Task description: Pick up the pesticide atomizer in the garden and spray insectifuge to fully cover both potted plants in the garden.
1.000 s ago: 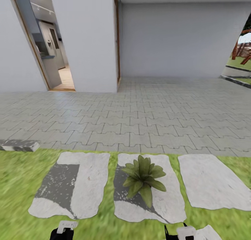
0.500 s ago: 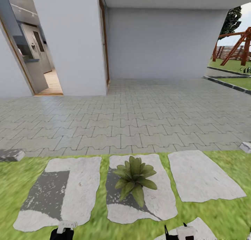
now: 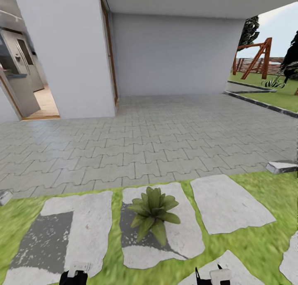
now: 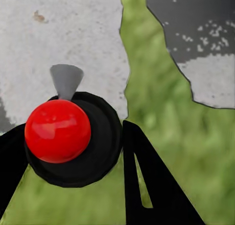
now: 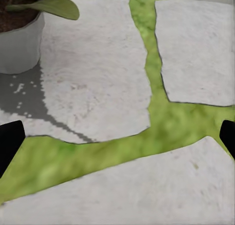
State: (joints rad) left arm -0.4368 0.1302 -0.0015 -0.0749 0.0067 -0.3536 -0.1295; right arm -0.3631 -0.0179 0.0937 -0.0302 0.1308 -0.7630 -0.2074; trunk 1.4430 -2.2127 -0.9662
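Observation:
In the left wrist view my left gripper is shut on the pesticide atomizer, a black round body with a red ball top and a grey cone nozzle. The left gripper shows low in the head view over grass. One potted plant, a green rosette, stands on the middle stepping stone just ahead. Its grey pot appears in the right wrist view. My right gripper is open and holds nothing, hovering over stones and grass; it also shows as the right gripper. The leaves look plain green; insectifuge is out of view.
Flat grey stepping stones lie in the lawn around the plant. Beyond is a paved patio with white walls and an open doorway into a kitchen. A wooden swing frame and fence stand far right.
The whole head view has slid left, so the camera has turned right; more of the swing frame and far lawn came into sight. Both grippers keep their places in the picture.

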